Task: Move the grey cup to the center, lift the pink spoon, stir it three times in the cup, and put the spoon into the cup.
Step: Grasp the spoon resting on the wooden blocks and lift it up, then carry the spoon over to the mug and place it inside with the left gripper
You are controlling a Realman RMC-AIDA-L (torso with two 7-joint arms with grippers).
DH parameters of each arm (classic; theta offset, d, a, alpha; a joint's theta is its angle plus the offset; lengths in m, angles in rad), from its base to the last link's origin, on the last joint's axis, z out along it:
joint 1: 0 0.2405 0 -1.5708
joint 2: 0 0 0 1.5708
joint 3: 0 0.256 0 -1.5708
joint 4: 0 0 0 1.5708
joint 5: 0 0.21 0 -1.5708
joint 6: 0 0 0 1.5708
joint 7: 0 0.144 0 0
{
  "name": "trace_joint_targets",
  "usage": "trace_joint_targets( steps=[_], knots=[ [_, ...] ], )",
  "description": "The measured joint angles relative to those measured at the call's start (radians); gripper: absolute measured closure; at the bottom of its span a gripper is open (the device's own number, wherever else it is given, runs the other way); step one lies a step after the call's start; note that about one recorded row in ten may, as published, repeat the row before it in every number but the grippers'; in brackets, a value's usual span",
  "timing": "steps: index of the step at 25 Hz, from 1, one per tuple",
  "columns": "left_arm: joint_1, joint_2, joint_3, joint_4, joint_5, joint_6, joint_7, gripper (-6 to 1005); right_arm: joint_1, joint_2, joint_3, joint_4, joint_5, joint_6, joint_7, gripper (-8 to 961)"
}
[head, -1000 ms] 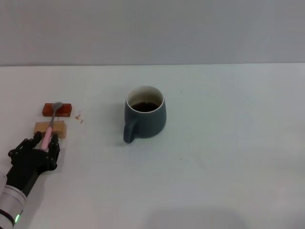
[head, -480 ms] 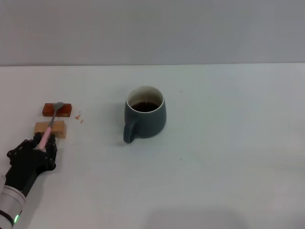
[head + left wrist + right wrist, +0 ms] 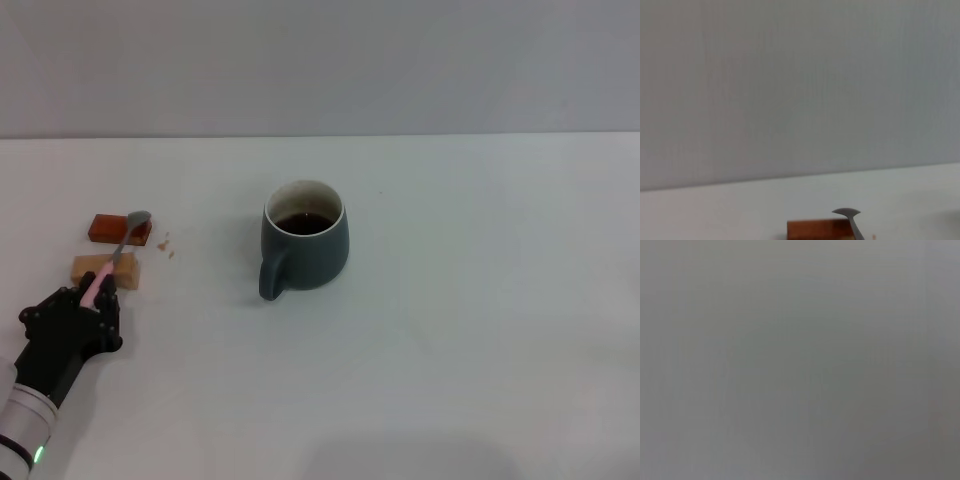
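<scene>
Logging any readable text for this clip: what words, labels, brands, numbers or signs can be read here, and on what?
None: no words, labels, numbers or signs can be read in any view.
grey cup: plain glaze, no print or logo.
pink spoon, held by the left pincer: no marking.
reddish-brown block and tan block: plain faces.
table and wall: bare.
Right wrist view: a blank grey field, no text.

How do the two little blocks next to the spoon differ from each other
The reddish-brown block is darker and lies farther from the robot; the tan block is paler and nearer the left gripper. The pink spoon, held by that gripper, has its handle over the tan block and its bowl over the reddish-brown block. Both are small, flat and rectangular.
</scene>
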Motion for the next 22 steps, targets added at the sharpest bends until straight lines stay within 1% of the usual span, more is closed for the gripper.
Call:
trace_joint_targets(
  steps=[5,10,12,13,14,15,18,19,20,22],
  knots=[
    [0.002,0.001,0.01,-0.004,0.001,0.022,0.015,824,-0.004,0.0,-0.006,0.002,0.003,0.0,0.0,953],
    [0.022,0.008,0.02,-0.052,0.004,0.044,0.069,824,-0.007,0.001,-0.008,0.006,0.005,0.0,0.001,953],
    [0.05,0.039,0.019,-0.166,0.029,0.01,0.096,824,-0.008,0.001,-0.008,0.007,0.005,-0.001,0.001,953],
    [0.063,0.066,0.013,-0.243,0.049,-0.043,0.099,824,-0.009,0.001,-0.008,0.009,0.006,-0.001,0.001,953],
    [0.063,0.066,0.013,-0.243,0.049,-0.043,0.099,824,-0.011,0.001,-0.008,0.014,0.006,-0.001,0.001,954],
    [0.082,0.107,-0.002,-0.361,0.077,-0.14,0.11,824,-0.011,0.001,-0.008,0.014,0.006,-0.001,0.001,954],
    [0.127,0.178,-0.074,-0.593,0.163,-0.353,0.141,825,-0.013,0.0,-0.008,0.017,0.006,-0.002,0.001,954],
    [0.127,0.178,-0.074,-0.593,0.163,-0.353,0.141,825,-0.013,-0.001,-0.008,0.017,0.006,-0.002,0.001,954],
    [0.157,0.209,-0.124,-0.721,0.22,-0.465,0.145,825,-0.013,-0.001,-0.008,0.017,0.006,-0.002,0.001,954],
    [0.196,0.243,-0.191,-0.924,0.32,-0.672,0.146,825,-0.013,-0.002,-0.008,0.017,0.007,-0.002,0.001,954]
  ],
)
